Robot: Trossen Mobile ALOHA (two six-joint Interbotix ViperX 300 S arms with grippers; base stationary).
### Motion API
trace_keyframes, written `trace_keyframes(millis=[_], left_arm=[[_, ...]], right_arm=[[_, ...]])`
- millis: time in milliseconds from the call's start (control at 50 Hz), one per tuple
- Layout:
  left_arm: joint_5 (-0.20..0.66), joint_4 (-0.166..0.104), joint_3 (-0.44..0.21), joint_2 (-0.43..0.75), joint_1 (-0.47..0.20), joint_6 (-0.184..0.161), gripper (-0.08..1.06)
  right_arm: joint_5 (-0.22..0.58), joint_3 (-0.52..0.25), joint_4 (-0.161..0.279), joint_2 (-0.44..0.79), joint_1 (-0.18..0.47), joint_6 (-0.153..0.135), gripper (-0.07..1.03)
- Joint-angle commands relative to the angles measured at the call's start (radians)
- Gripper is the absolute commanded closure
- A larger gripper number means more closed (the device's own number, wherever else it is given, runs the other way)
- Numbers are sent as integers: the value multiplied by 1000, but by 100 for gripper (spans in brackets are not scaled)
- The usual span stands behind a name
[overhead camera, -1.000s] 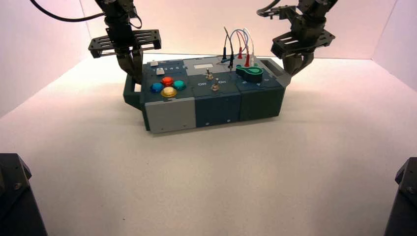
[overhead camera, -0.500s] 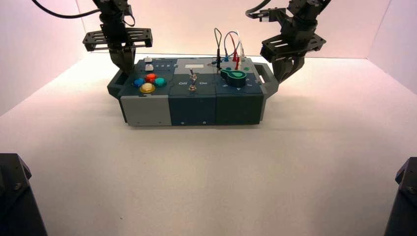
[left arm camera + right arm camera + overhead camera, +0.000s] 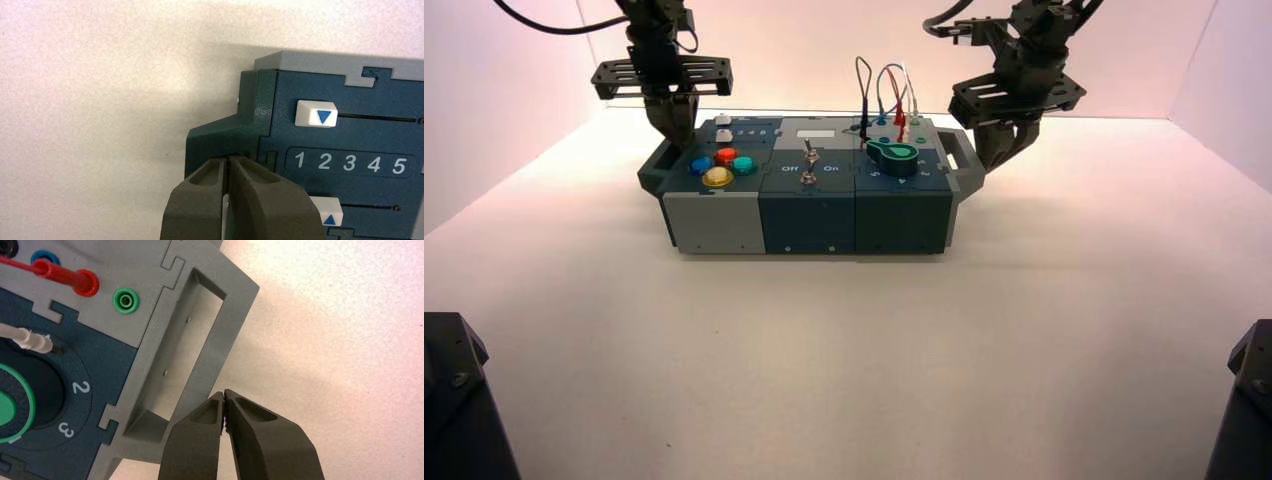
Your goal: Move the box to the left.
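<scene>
Leftward goes the box (image 3: 809, 222): against the first frame it has slid toward the table's left edge and swung round, so its front face now runs nearly square with the near edge. Since the second frame it has crept only a touch farther. It sits well back on the table (image 3: 854, 370), near the far edge and a little left of the middle, with its light grey front section (image 3: 714, 223) at the left end.

On the right end, the right gripper (image 3: 224, 392) has its fingers pressed together against or just beside the outer side of the grey handle (image 3: 217, 347), pinching nothing. That looks to me like a push rather than a grip. The left gripper (image 3: 227, 159) is at the dark left handle (image 3: 212, 142), its fingers also together, with no part of the handle visibly caught between them.

So the task looks well along, perhaps nearly done. If more travel is wanted, both arms should move left evenly, or the box could twist.
</scene>
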Motion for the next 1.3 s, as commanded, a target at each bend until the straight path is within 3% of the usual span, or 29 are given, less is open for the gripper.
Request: trace_keyframes(millis=[20,280,680,1000,1300], left_arm=[[-8,6,28,6,17,-3,100],[-8,43,71,-2,86,-3,100],[-6,43,114,-25,138,-17,100],[-2,43,186,-87,146,-60,100],[-38,43,213,-130,141,-49,100]], right_arm=[[-17,-32,32,-6,127,2,95],[-17,-61,32,25,155,0,95],[3,-161,32,86,236,-3,95],[0,-192,23,83,250,-37,95],[9,-213,20,86,261,-37,95]])
